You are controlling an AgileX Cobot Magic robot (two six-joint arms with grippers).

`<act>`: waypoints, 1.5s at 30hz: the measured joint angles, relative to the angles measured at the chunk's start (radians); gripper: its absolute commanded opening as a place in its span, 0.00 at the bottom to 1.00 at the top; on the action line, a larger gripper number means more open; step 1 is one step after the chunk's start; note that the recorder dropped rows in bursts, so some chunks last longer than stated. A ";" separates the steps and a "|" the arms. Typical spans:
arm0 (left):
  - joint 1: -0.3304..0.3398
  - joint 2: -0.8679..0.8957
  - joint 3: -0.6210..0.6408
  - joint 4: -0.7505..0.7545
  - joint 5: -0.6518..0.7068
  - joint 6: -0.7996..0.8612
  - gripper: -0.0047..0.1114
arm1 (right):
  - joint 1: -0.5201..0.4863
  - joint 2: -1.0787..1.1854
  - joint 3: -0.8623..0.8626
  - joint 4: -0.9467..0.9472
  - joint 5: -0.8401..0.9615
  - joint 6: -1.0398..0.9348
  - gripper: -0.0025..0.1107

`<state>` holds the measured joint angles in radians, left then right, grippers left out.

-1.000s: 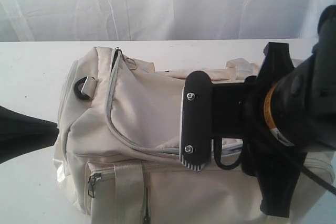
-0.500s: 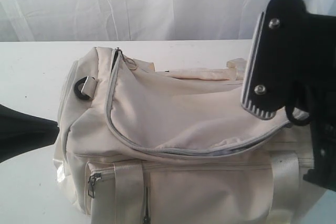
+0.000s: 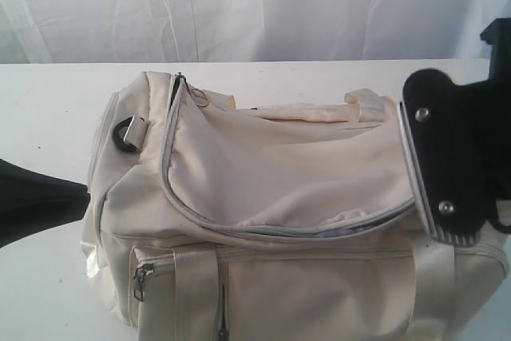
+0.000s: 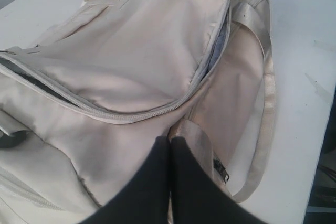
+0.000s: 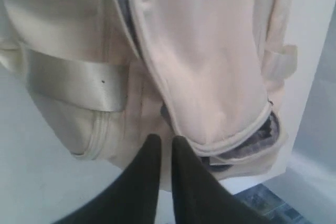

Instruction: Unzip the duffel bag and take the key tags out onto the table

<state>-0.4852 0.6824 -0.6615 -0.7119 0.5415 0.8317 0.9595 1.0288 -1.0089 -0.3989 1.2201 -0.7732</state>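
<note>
The cream duffel bag [image 3: 279, 173] lay lengthwise on the white worktop [image 3: 48, 101], filling most of the exterior view, with a pale curtain [image 3: 239, 5] hanging behind. Its grey main zip [image 3: 170, 185] ran down from the top of the bag's left end and curved along the front edge of the upper panel. At the right end the panel's edge stood lifted off the bag's side, and a strip of dark grey lining [image 5: 247, 148] showed in the gap. A black D-ring [image 3: 124, 135] sat on the left end, and a small metal zip pull [image 3: 140, 277] hung at the front pocket, beside a pale webbing strap [image 3: 196, 293].

The right end effector [image 5: 164, 142] hung over the bag's right end, just above the gaping corner. Its fingers were drawn almost together with only a sliver of light between them, and nothing could be seen gripped there. The left end effector [image 4: 169, 142] was clenched, fingers pressed flat against each other and empty, its tips just beside the bag's left end.
</note>
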 measured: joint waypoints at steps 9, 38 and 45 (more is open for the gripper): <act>0.000 0.000 0.000 0.000 0.000 0.000 0.04 | 0.000 0.011 0.108 -0.080 -0.011 -0.051 0.35; 0.000 0.000 0.000 0.000 0.000 -0.004 0.04 | 0.000 0.093 0.157 -0.180 -0.227 0.011 0.24; 0.000 0.000 0.000 0.000 0.000 -0.004 0.04 | 0.000 0.122 0.157 -0.232 -0.232 0.087 0.02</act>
<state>-0.4852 0.6824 -0.6615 -0.7119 0.5415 0.8279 0.9595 1.1504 -0.8519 -0.6308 0.9882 -0.6859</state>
